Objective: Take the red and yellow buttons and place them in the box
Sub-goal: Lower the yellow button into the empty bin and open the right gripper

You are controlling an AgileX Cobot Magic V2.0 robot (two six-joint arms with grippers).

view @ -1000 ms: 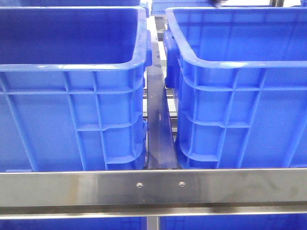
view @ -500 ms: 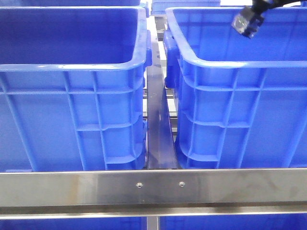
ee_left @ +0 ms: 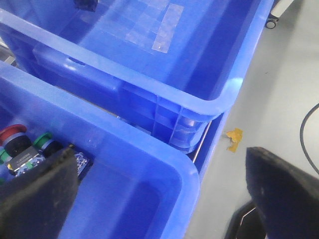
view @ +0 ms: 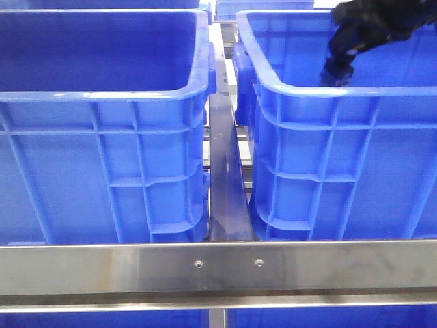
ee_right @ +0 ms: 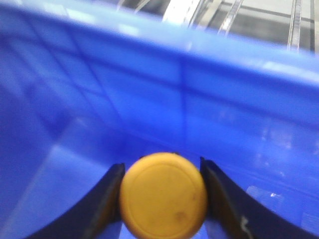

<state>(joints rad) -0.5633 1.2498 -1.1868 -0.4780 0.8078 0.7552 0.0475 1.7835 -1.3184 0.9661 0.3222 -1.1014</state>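
Yellow button [ee_right: 163,194] sits clamped between our right gripper [ee_right: 162,196] fingers, its domed cap facing the wrist camera, so the stem presumably runs back along the fingers, though we cannot see it. Going left to right: our left gripper [ee_left: 149,199] hangs spread wide and empty over the left crate [ee_left: 149,164], where a red-capped button [ee_left: 12,133] lies among other parts. In the front view our right arm [view: 365,31] dips inside the right crate [view: 321,137], button above its floor. We judge release comes next.
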